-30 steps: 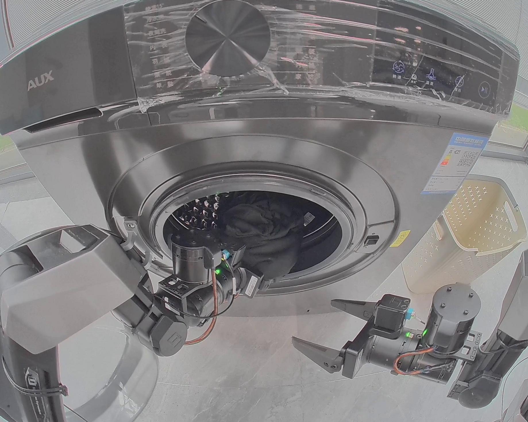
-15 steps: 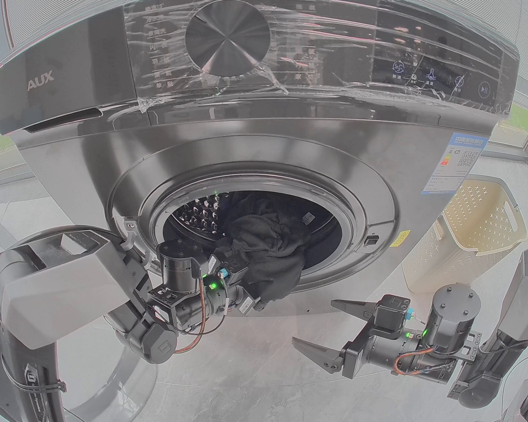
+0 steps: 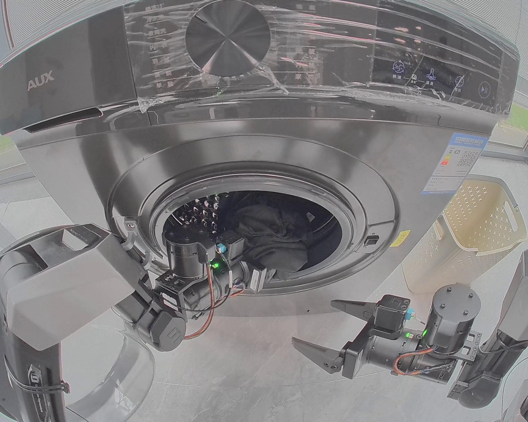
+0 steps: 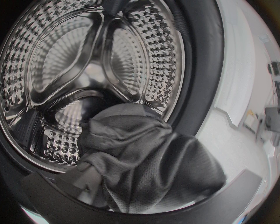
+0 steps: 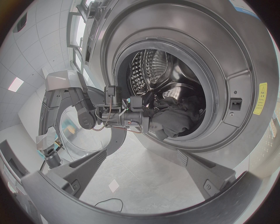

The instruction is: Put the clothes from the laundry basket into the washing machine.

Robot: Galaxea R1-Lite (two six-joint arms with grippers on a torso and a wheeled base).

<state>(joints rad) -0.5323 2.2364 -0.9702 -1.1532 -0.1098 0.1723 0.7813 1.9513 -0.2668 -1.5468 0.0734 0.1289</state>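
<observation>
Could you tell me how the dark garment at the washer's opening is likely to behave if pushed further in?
The dark garment looks floppy: it lies in soft folds, so it would probably crumple rather than slide whole. Part drapes over the door seal, so an edge may trail out.

Dark crumpled garment (image 3: 273,240), seemingly in washing machine (image 3: 331,154)

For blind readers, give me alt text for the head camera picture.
A dark garment lies bunched in the drum mouth of the washing machine, with the left hand against it. The right hand hangs open above the floor, near a cream laundry basket.
</observation>
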